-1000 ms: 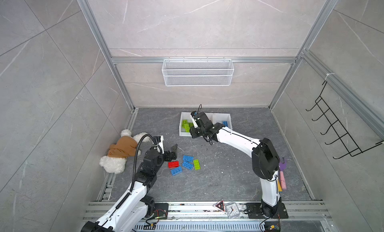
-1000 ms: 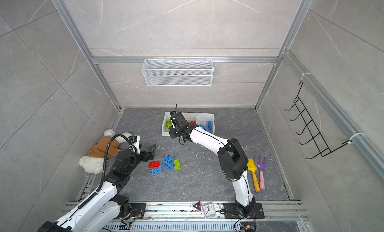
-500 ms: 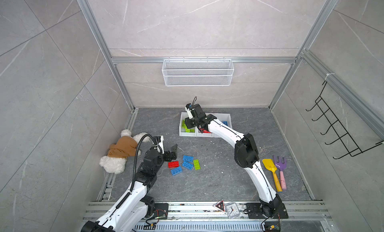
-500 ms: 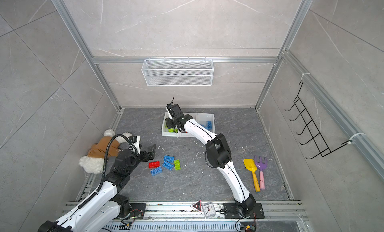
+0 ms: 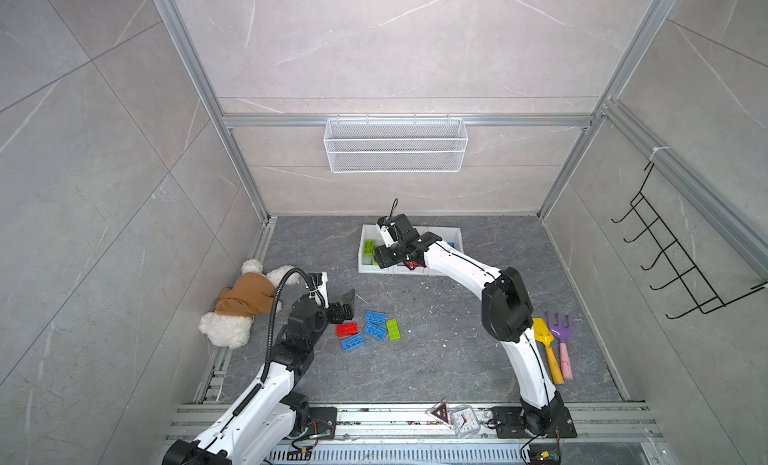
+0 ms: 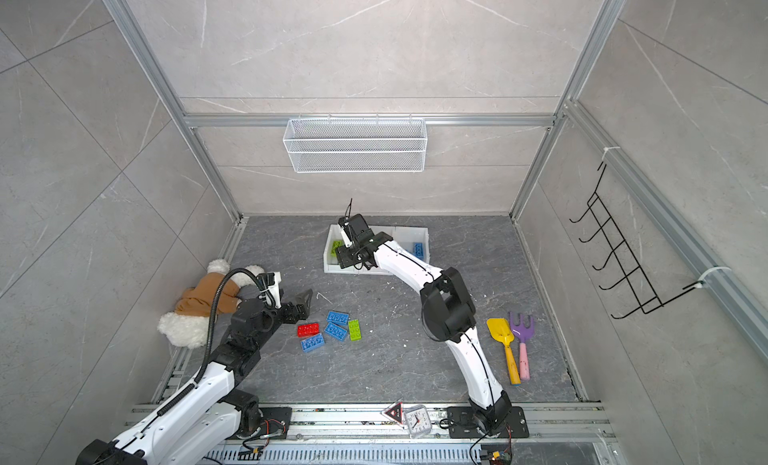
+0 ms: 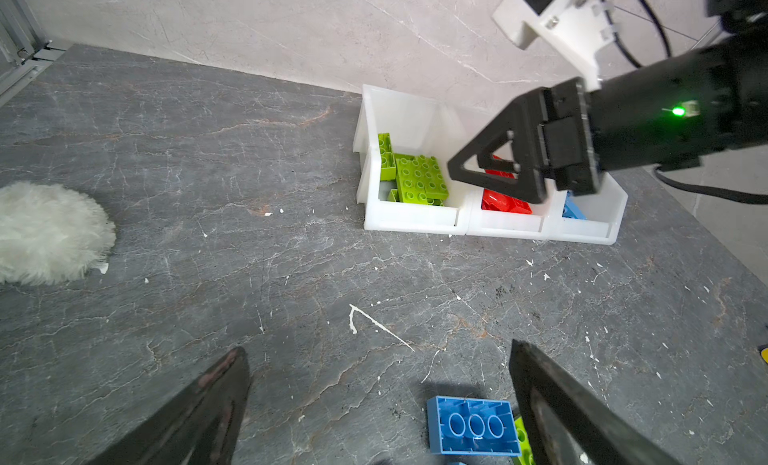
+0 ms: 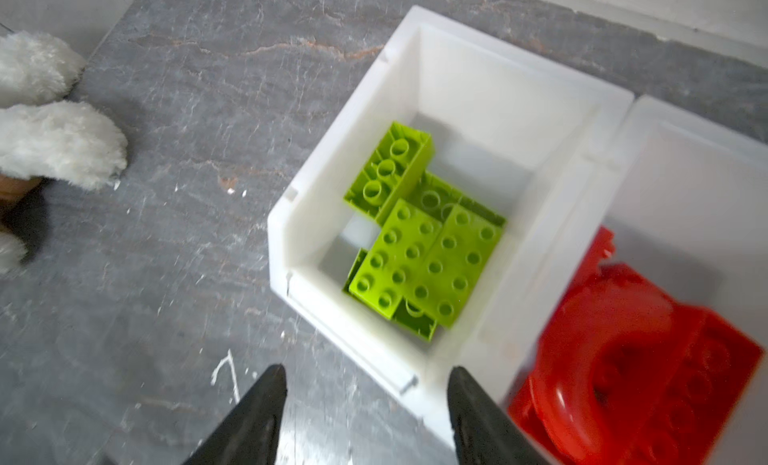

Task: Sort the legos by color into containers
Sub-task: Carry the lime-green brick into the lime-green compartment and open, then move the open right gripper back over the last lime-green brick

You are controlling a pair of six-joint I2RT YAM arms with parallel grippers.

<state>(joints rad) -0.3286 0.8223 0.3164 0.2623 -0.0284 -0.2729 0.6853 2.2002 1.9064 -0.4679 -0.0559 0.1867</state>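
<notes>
Three joined white containers (image 5: 362, 243) stand at the back of the floor in both top views (image 6: 426, 234). Green legos (image 8: 424, 255) lie in the left one, red legos (image 8: 623, 359) in the middle one, and blue ones (image 6: 418, 249) in the right one. My right gripper (image 8: 365, 371) hovers open and empty over the front of the green container (image 5: 379, 261). On the floor lie a red lego (image 5: 347, 329), three blue legos (image 5: 376, 317) and a green one (image 5: 393, 329). My left gripper (image 7: 378, 355) stands wide open just left of them (image 5: 345, 307).
A plush toy (image 5: 245, 300) lies by the left wall. A yellow shovel (image 5: 544, 338) and a purple rake (image 5: 561, 334) lie at the right. A wire basket (image 5: 395, 145) hangs on the back wall, a hook rack (image 5: 673, 267) on the right wall. A small clock (image 5: 463, 419) sits on the front rail.
My right gripper's jaws have spread apart above the green container, and that arm has shifted its pose. The left arm and the loose legos have not moved.
</notes>
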